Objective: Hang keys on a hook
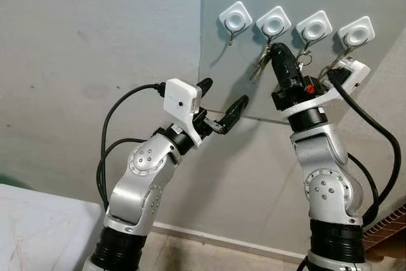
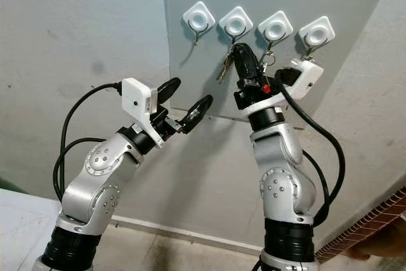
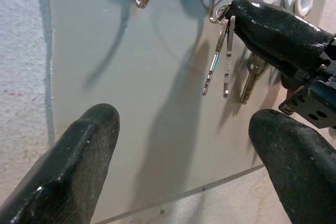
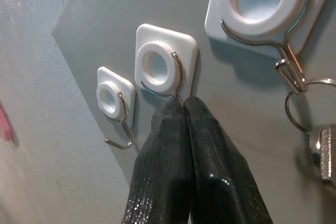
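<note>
Keys hang at the second hook of four on the grey board, their ring at the hook's wire. The right gripper has its fingers pressed together at that ring, tips touching the hook's lower bend (whether the ring is pinched between them cannot be told). Another bunch hangs from the third hook. The first hook is bare. The left gripper hovers below and left of the board's hooks, fingers spread wide, holding nothing.
</note>
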Tool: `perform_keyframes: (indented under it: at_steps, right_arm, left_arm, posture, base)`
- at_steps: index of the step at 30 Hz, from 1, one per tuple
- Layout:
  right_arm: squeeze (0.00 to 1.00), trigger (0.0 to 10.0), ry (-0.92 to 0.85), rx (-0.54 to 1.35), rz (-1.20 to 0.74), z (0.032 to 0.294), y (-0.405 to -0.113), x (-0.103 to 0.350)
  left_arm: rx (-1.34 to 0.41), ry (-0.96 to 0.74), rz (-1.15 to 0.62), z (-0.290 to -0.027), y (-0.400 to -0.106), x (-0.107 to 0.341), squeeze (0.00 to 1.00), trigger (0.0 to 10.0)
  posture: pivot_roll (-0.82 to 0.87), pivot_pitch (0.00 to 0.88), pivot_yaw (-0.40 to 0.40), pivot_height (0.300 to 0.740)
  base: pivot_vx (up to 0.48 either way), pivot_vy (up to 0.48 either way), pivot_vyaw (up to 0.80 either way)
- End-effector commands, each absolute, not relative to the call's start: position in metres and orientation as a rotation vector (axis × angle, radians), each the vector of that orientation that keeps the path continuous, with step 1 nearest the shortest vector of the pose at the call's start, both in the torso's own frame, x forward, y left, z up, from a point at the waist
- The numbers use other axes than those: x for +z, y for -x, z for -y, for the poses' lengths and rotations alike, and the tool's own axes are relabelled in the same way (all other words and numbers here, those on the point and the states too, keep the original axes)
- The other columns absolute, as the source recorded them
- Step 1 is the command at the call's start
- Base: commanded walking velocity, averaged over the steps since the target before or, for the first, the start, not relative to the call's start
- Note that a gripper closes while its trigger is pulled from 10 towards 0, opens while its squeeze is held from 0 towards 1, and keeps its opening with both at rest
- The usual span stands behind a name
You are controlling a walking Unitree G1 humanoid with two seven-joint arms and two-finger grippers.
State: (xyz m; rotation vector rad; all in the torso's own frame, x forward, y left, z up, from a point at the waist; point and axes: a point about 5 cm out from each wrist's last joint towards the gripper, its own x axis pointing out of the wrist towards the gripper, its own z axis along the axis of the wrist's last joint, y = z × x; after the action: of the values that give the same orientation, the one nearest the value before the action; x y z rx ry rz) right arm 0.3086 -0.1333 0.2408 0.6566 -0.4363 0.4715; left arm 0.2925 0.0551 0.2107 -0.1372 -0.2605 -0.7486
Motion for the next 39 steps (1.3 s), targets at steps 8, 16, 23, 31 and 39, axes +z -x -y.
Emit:
perform_keyframes:
  at_steps: [8, 16, 23, 31, 39]
  right_arm:
    - [0.06, 10.0, -0.676, 0.453, 0.412, 0.139, -0.307, 0.230]
    - [1.00, 10.0, -0.607, 0.430, 0.387, 0.140, -0.304, 0.218]
    - [1.00, 10.0, -0.570, 0.412, 0.340, 0.140, -0.301, 0.202]
    - [1.00, 10.0, -0.433, 0.275, 0.210, 0.150, -0.295, 0.151]
    - [1.00, 10.0, -0.337, 0.198, 0.083, 0.157, -0.285, 0.101]
  left_arm:
    - [-0.752, 0.132, 0.284, -0.055, -0.291, 0.218, 0.00, 10.0]
    - [-0.713, 0.131, 0.269, -0.056, -0.292, 0.215, 0.00, 10.0]
    - [-0.643, 0.137, 0.259, -0.064, -0.297, 0.208, 0.00, 10.0]
    - [-0.480, 0.170, 0.098, -0.087, -0.308, 0.157, 0.00, 10.0]
    - [-0.405, 0.113, -0.033, -0.102, -0.305, 0.105, 0.00, 10.0]
  posture:
    - [0.05, 0.000, -0.009, 0.740]
    - [0.06, 0.000, -0.012, 0.740]
    - [0.06, 0.000, -0.015, 0.740]
    - [0.06, 0.000, -0.022, 0.740]
    - [0.04, 0.000, -0.015, 0.740]
  base:
    - [0.000, 0.000, 0.00]
    - [0.000, 0.000, 0.00]
    - [0.000, 0.000, 0.00]
    - [0.000, 0.000, 0.00]
    - [0.000, 0.000, 0.00]
